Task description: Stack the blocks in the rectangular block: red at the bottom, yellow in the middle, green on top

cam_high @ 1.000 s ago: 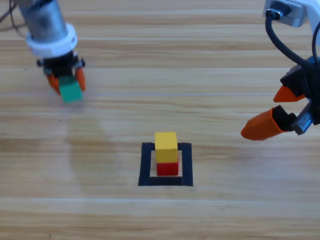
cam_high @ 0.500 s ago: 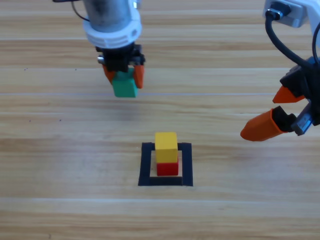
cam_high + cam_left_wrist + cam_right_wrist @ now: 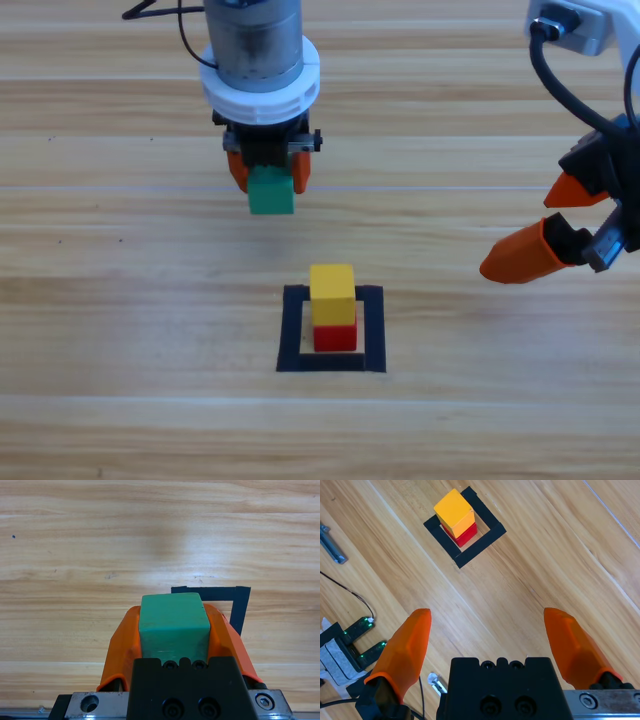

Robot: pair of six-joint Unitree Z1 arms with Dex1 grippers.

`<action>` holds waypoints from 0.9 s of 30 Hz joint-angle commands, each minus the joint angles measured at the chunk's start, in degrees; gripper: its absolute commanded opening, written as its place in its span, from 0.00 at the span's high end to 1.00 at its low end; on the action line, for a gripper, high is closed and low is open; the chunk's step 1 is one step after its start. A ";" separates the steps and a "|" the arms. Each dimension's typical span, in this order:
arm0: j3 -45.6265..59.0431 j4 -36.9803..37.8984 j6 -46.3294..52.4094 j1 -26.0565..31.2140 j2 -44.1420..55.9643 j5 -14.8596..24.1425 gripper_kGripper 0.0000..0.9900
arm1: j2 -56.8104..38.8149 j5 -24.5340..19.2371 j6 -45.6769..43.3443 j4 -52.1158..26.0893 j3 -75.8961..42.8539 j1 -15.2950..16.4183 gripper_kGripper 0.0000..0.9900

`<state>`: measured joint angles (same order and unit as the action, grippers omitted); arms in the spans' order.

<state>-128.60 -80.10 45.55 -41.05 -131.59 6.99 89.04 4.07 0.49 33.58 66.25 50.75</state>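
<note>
Up above the wooden table (image 3: 120, 330), the left gripper (image 3: 268, 180) pinches the green cube (image 3: 271, 191) tight between its jaws. Just ahead of it and lower down is the black tape box (image 3: 331, 361), where the yellow cube (image 3: 332, 293) sits on the red cube (image 3: 335, 337). Off to the side, the right gripper (image 3: 550, 228) waits with jaws spread wide, holding nothing.
</note>
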 commanded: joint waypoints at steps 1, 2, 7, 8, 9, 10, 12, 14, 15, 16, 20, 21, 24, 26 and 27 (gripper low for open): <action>0.55 -0.67 1.91 -2.19 -0.69 0.22 1.00 | 0.70 0.59 0.30 -1.06 -1.30 -1.45 0.00; 0.55 -0.67 2.18 -2.46 -0.69 0.22 1.00 | 0.70 0.59 0.30 -1.06 -1.30 -1.45 0.00; 0.11 -0.67 2.79 -3.78 -0.86 0.04 1.00 | 0.78 0.67 0.30 -1.06 -1.30 -1.45 0.00; 0.02 -0.67 2.88 -4.04 -0.86 0.04 1.00 | 0.70 0.76 0.30 -1.06 -1.30 -1.45 0.00; 0.02 -0.67 3.23 -4.48 -0.86 0.04 1.00 | 0.70 0.76 0.30 -1.06 -1.30 -1.45 0.00; 0.02 -0.67 3.32 -4.83 -0.86 0.04 1.00 | 0.78 0.76 0.30 -1.06 -1.30 -1.45 0.00; 0.02 -0.67 3.93 -5.62 -0.69 0.04 1.00 | 0.78 0.76 0.30 -1.06 -1.21 -1.45 0.00; -0.07 -0.67 4.46 -6.33 -0.69 0.04 1.00 | 0.87 0.76 0.30 -1.06 -1.21 -1.45 0.00; 0.02 -0.67 4.90 -6.68 -0.69 0.04 1.00 | 0.87 0.76 0.30 -1.06 -1.21 -1.45 0.00; -0.07 -0.67 5.17 -6.94 -0.69 0.13 1.00 | 0.87 0.76 0.30 -1.06 -1.21 -1.45 0.00; -0.07 -0.67 5.96 -7.82 -0.95 0.13 1.00 | 0.87 0.76 0.30 -1.06 -1.21 -1.45 0.00; -0.07 -0.67 6.13 -8.00 -1.04 0.04 1.00 | 0.96 0.76 0.30 -1.06 -1.21 -1.45 0.00; -0.07 -0.67 6.57 -8.26 -1.30 0.13 1.00 | 0.96 0.76 0.30 -1.06 -1.21 -1.45 0.00; -0.16 -0.67 6.66 -8.35 -1.39 0.13 1.00 | 1.05 0.76 0.30 -1.06 -1.12 -1.45 0.00; -0.07 -0.67 6.84 -8.44 -1.48 0.13 1.00 | 1.05 0.76 0.30 -1.06 -1.12 -1.45 0.00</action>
<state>-128.61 -80.38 51.77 -48.00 -131.59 6.98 89.04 4.22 0.50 33.58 66.25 50.75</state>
